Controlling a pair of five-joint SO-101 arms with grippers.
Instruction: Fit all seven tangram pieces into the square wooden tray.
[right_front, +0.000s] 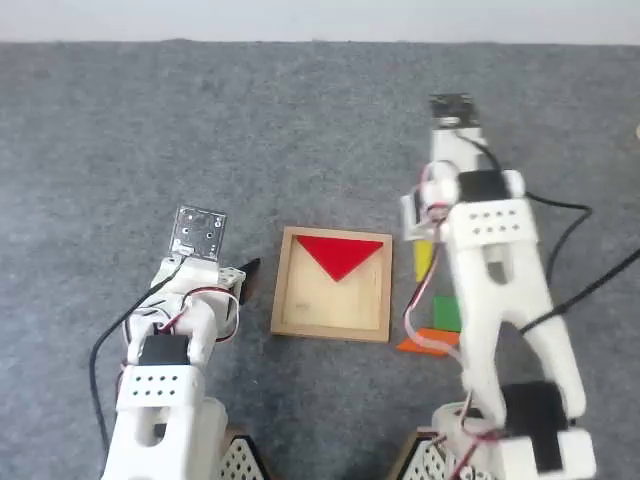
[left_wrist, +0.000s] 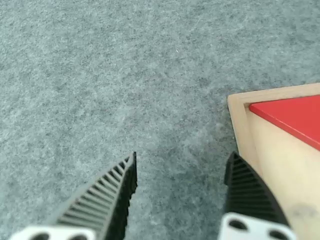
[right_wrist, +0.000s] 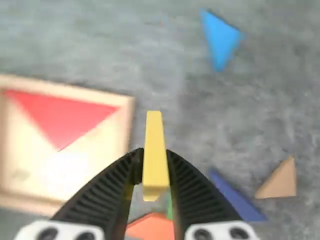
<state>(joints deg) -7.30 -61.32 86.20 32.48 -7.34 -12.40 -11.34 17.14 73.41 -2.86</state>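
Observation:
The square wooden tray (right_front: 283, 300) lies in the middle of the grey carpet with a red triangle (right_front: 340, 254) in its far part. My right gripper (right_wrist: 154, 156) is shut on a yellow piece (right_wrist: 154, 132), held on edge above the carpet just right of the tray (right_wrist: 127, 106); the yellow piece (right_front: 424, 262) hangs under that arm. My left gripper (left_wrist: 180, 170) is open and empty, low over the carpet at the tray's left rim (left_wrist: 239, 117), next to the red triangle (left_wrist: 295, 116).
Loose pieces lie right of the tray: a light blue triangle (right_wrist: 220, 39), a dark blue piece (right_wrist: 235, 197), a tan triangle (right_wrist: 280, 182), an orange piece (right_front: 428, 342) and a green piece (right_front: 446, 313). Bare carpet stretches to the left and far side.

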